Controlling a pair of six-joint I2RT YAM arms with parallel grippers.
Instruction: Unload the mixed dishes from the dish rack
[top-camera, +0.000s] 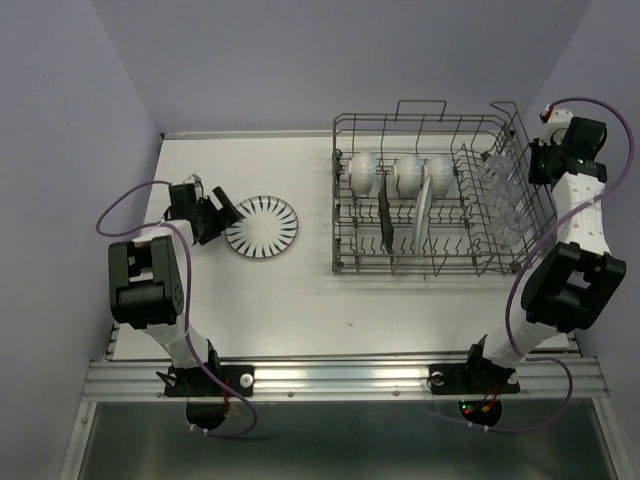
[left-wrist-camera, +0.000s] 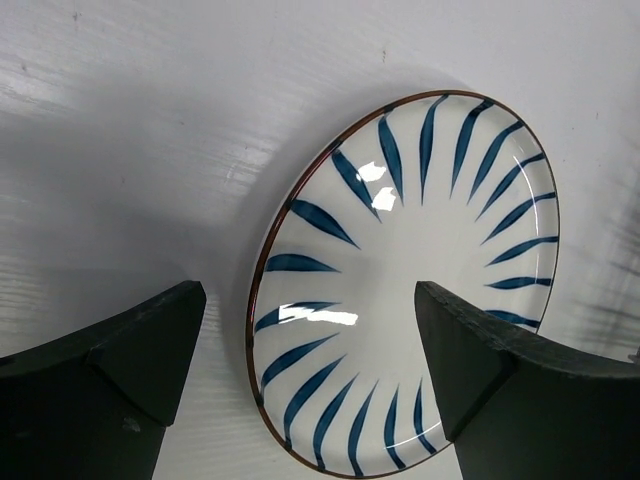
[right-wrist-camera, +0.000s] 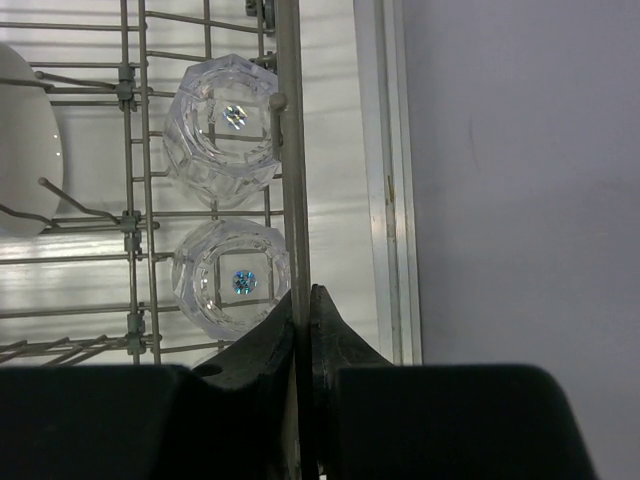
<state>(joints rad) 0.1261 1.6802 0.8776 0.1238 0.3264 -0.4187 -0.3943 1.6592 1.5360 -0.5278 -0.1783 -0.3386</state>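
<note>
The left wall (top-camera: 60, 150) runs close along the table's (top-camera: 300, 290) left edge, and the left gripper (left-wrist-camera: 308, 300) hangs in the narrow room beside it. Its fingers (left-wrist-camera: 110, 390) are spread wide and hold nothing. In the left wrist view one finger is over bare table off the rim and the other over the inside of the striped plate (top-camera: 261, 226). This round white plate with dark blue radial strokes and a thin brown rim lies flat on the table, out of the rack.

Right of it is a broad band of bare table, which carries on along the near edge in front of the dish rack (top-camera: 440, 270). The rack fills the far right part of the table.

Three white bowls (top-camera: 408, 175) sit in a row across its back. In front of them a dark plate (top-camera: 385, 222) and a white plate (top-camera: 424, 208) stand on edge between the tines, apart from each other. The white plate's pattern is too small to read.

The glass tumblers (right-wrist-camera: 222, 120) sit in the rack's right section, two of them showing just inside the outer rim wire in the right wrist view.

The right gripper (right-wrist-camera: 303, 295) is at that rim, its fingers drawn almost together with the wire pinched between them. Beyond it only a thin strip of table separates the rack from the right wall (right-wrist-camera: 520, 200).
</note>
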